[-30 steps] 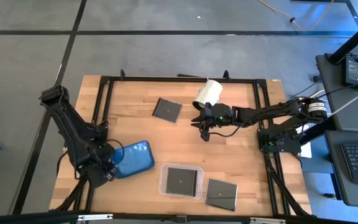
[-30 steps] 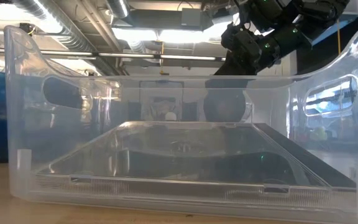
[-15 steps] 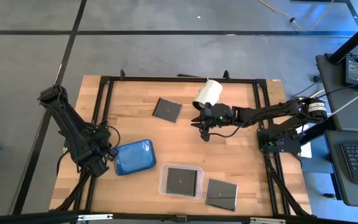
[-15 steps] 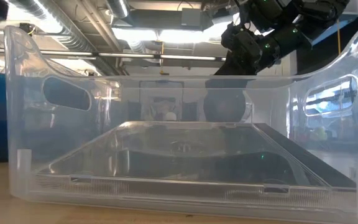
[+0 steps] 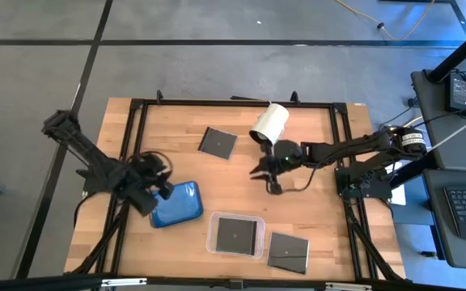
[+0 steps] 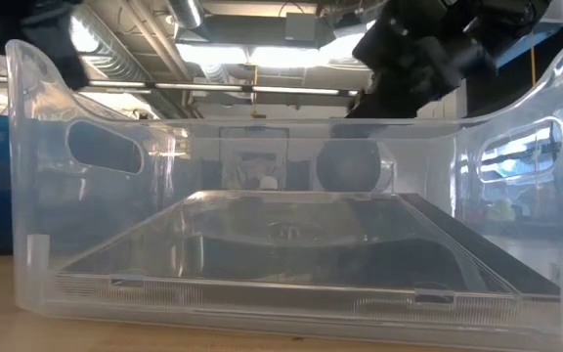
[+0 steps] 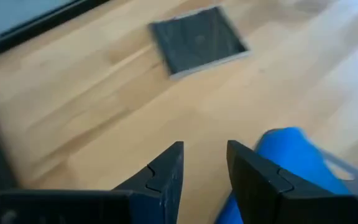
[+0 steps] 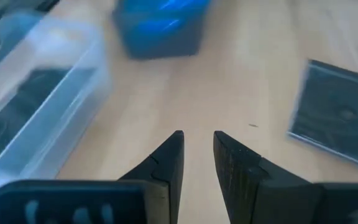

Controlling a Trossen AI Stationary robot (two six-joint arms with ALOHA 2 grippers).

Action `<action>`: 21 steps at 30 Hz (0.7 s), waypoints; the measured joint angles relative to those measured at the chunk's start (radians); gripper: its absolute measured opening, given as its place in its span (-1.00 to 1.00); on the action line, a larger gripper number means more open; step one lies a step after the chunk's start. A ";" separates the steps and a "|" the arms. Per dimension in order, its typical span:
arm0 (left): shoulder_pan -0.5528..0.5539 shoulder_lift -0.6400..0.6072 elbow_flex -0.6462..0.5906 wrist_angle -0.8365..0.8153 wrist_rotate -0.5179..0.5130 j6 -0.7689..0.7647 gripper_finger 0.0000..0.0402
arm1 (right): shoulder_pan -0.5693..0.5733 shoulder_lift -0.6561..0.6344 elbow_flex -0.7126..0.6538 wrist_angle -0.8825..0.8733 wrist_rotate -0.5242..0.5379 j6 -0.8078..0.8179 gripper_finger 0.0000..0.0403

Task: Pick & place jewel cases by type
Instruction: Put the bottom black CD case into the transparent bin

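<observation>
A dark jewel case lies flat at the far middle of the table, and another at the near right. A third dark case lies in the clear tray. A dark tray full of translucent blue sits at the near left. My left gripper hovers over that tray's far left corner, open, with nothing between its fingers. My right gripper hangs over bare wood at mid table, open by a narrow gap and empty.
A white cylinder lies at the far middle, just behind my right arm. A black frame runs along the table's far and side edges. Bare wood lies between the two trays and the far dark case.
My left gripper has risen from beside the blue-filled tray's left edge and swung toward the far and right, turning until it faces the far dark case. My right gripper has rolled a little in place. No case or tray has moved, except the blue-filled one, which has shifted slightly toward the far side.
</observation>
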 joint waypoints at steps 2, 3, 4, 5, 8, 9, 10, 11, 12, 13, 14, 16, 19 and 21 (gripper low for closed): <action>0.073 0.001 0.000 0.157 0.020 0.229 -0.42 | 0.038 0.000 0.044 -0.096 0.034 -0.050 -0.55; 0.111 0.001 0.000 0.239 0.053 0.354 -0.42 | 0.061 0.000 0.082 -0.171 0.082 -0.066 -0.55; 0.151 0.001 0.000 0.313 0.090 0.473 -0.42 | 0.082 0.000 0.123 -0.247 0.137 -0.068 -0.55; 0.192 0.001 0.000 0.383 0.126 0.581 -0.42 | 0.104 0.000 0.164 -0.316 0.193 -0.068 -0.55; 0.306 0.001 0.000 0.535 0.188 0.857 -0.40 | 0.173 0.000 0.252 -0.445 0.313 -0.065 -0.55; 0.339 0.001 0.000 0.568 0.202 0.934 -0.40 | 0.198 0.000 0.269 -0.469 0.320 -0.066 -0.55; 0.369 0.001 -0.004 0.607 0.211 1.010 -0.40 | 0.223 0.000 0.282 -0.489 0.320 -0.067 -0.55; 0.396 0.001 -0.009 0.643 0.215 1.082 -0.40 | 0.248 0.000 0.288 -0.503 0.320 -0.066 -0.55; 0.421 0.001 -0.018 0.687 0.216 1.146 -0.40 | 0.272 -0.001 0.288 -0.512 0.320 -0.063 -0.55; 0.445 0.001 -0.031 0.745 0.219 1.210 -0.41 | 0.295 -0.001 0.287 -0.527 0.319 -0.049 -0.55; 0.467 0.001 -0.049 0.817 0.233 1.269 -0.42 | 0.315 -0.001 0.281 -0.535 0.319 -0.033 -0.55; 0.510 0.001 -0.097 0.977 0.311 1.376 -0.42 | 0.356 -0.001 0.271 -0.583 0.320 -0.014 -0.55; 0.562 0.002 -0.187 1.233 0.480 1.493 -0.42 | 0.431 -0.001 0.244 -0.648 0.275 -0.014 -0.55; 0.586 0.002 -0.247 1.389 0.564 1.542 -0.41 | 0.483 -0.001 0.222 -0.633 0.238 -0.015 -0.55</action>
